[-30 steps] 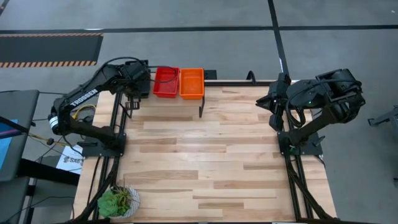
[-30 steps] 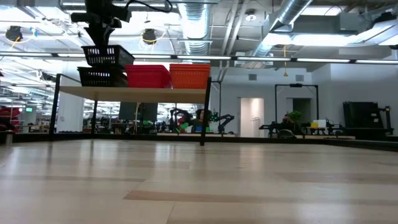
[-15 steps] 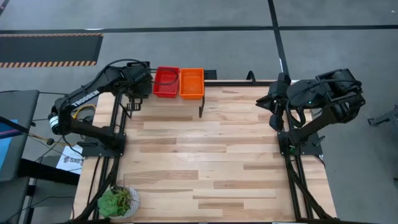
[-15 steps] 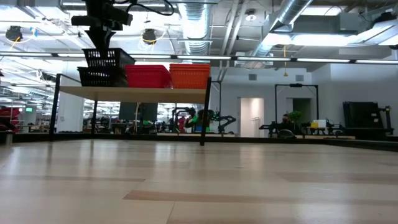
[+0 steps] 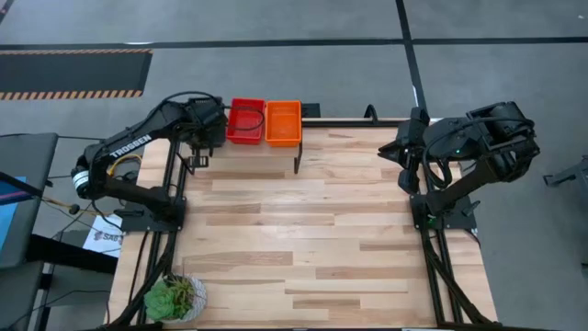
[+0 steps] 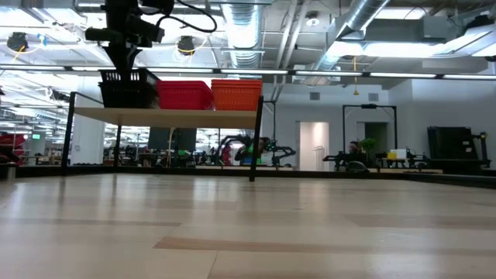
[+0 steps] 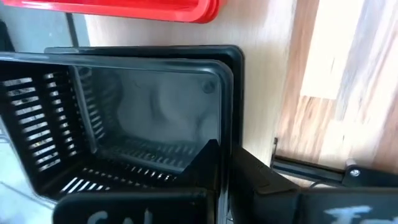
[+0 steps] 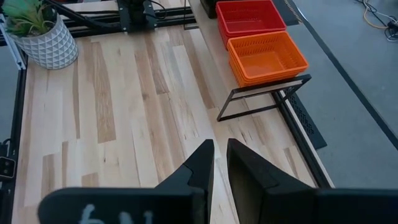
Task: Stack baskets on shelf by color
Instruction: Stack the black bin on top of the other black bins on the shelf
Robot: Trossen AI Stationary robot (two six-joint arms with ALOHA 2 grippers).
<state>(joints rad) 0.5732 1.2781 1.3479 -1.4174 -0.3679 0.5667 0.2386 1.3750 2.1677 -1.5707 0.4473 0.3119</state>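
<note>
The left gripper sits at the shelf's left end, in the upper left of the high view, its two dark fingers pinched on the rim of a black basket. That basket rests nested in another black one beneath it, whose rim shows just outside the top one's edge in the left wrist view. In the low view the black stack stands at the left end of the shelf, with the left arm coming down onto it from above. Just beside the black stack is the red stack, and touching that on its right is the orange stack; the three piles fill the shelf side by side. In the left wrist view a red rim runs along the top of the frame, close to the black basket but apart from it. The shelf's black legs stand on the wooden table, whose middle is bare planks. A green plant in a white pot stands at the lower left corner of the table, well apart from the shelf. The right gripper hangs at the table's right edge, fingers nearly together with only a narrow gap between them, holding nothing, far from the baskets.
</note>
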